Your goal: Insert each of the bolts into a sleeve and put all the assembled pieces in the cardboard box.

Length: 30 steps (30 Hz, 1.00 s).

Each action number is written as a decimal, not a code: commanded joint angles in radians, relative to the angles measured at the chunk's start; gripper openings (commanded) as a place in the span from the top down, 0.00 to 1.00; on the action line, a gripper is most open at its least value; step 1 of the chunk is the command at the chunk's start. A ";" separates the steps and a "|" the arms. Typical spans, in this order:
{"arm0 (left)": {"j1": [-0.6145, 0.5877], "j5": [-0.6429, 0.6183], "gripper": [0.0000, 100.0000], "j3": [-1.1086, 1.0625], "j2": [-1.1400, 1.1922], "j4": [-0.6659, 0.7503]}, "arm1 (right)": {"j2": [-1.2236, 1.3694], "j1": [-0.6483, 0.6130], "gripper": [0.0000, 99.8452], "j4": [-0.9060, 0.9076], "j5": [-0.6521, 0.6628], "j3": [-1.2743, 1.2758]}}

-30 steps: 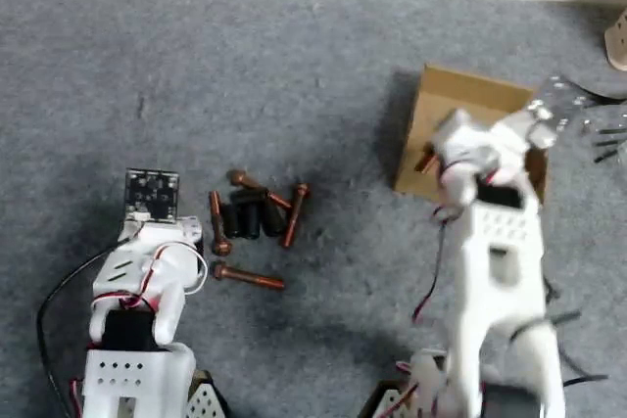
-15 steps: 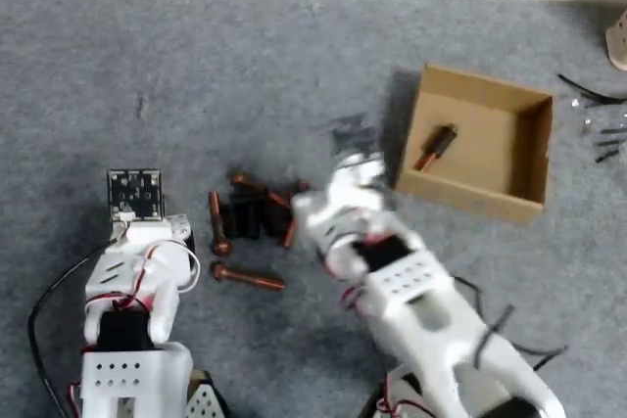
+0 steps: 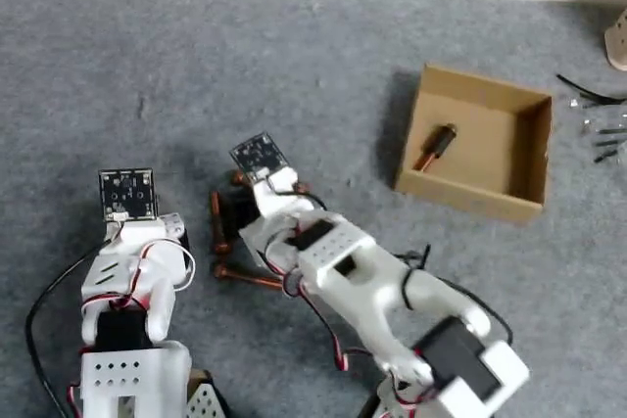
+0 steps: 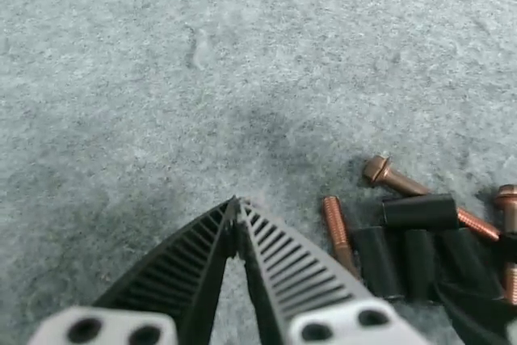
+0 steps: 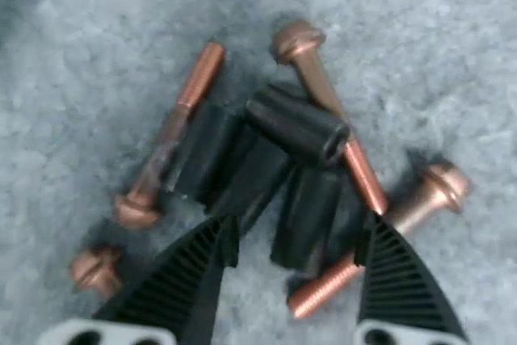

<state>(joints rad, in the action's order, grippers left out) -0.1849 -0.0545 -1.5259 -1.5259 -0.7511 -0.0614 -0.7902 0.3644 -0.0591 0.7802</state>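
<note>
right gripper (image 5: 299, 236) jaws part open, low over the pile of copper bolts (image 5: 187, 103) and black sleeves (image 5: 299, 127) on the grey carpet (image 3: 294, 66), straddling the sleeve cluster, nothing pinched. sleeves lie bunched side by side with one tilted across the top. bolts are fanned around them, and one loose bolt (image 3: 250, 278) lies just beside the pile, nearer the arm bases. left gripper (image 4: 237, 220) jaws pressed together, empty, over bare carpet just beside the pile. cardboard box (image 3: 470, 201) sits well apart on the right arm's side, with one assembled piece (image 3: 436, 147) lying inside near the wall facing the pile.
</note>
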 commanded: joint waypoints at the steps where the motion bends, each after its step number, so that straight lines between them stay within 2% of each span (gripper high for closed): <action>1: -0.007 -0.009 0.99 0.054 0.004 0.026 | 0.059 -0.004 0.79 -0.030 0.006 -0.081; 11: -0.007 -0.009 0.99 0.054 0.004 0.026 | 0.090 0.004 0.95 -0.030 0.009 -0.090; 21: -0.007 -0.009 0.99 0.054 0.004 0.026 | 0.093 0.110 0.96 -0.025 0.009 -0.082; 24: -0.007 -0.009 0.99 0.054 0.004 0.026 | 0.091 0.117 1.00 -0.025 0.009 -0.045; 30: -0.005 -0.009 0.99 0.054 0.004 0.026 | 0.024 0.145 1.00 -0.024 0.011 -0.030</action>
<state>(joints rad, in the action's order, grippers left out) -0.1849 -0.0545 -1.5259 -1.5259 -0.7511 0.0261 -0.6859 0.3506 -0.0606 0.7449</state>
